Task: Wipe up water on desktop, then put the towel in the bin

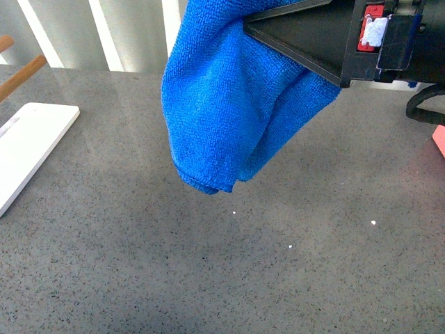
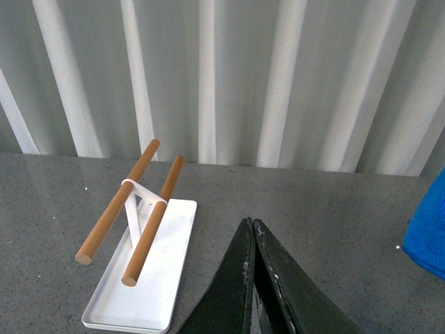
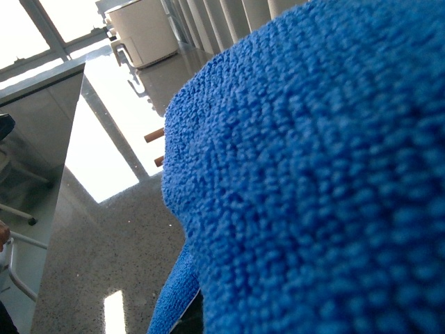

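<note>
– Grippers first: what do we have on the right?
– Our right gripper (image 1: pixel 256 28) comes in from the upper right of the front view. Its jaws are drawn to a point and pinched on the towel (image 1: pixel 229 104). The cloth wraps over the tip and hangs in a soft fold, its lowest hem clear of the desktop (image 1: pixel 208 278).
– And the left?
– Our left gripper (image 2: pixel 252 226) has its fingers pressed flat together with nothing between them, above grey stone. In its own view the towel shows only as a blue corner at one edge.
– What room do we see around the cloth?
– Below the hanging hem the desktop lies bare but for a few tiny white specks (image 1: pixel 373 223); whether they are water we cannot tell. To the left, well apart from the towel, a white tray (image 1: pixel 31 139) lies on the stone, with wooden rods (image 2: pixel 117 203) on a white stand rising from it. To the right, a black cable (image 1: pixel 414 104) and a pink corner (image 1: pixel 439 139) sit at the frame's edge.
– The right wrist view?
– Mostly blue pile, close up. Beside it we see a strip of desktop, and far off a pale container (image 3: pixel 142 31).
</note>
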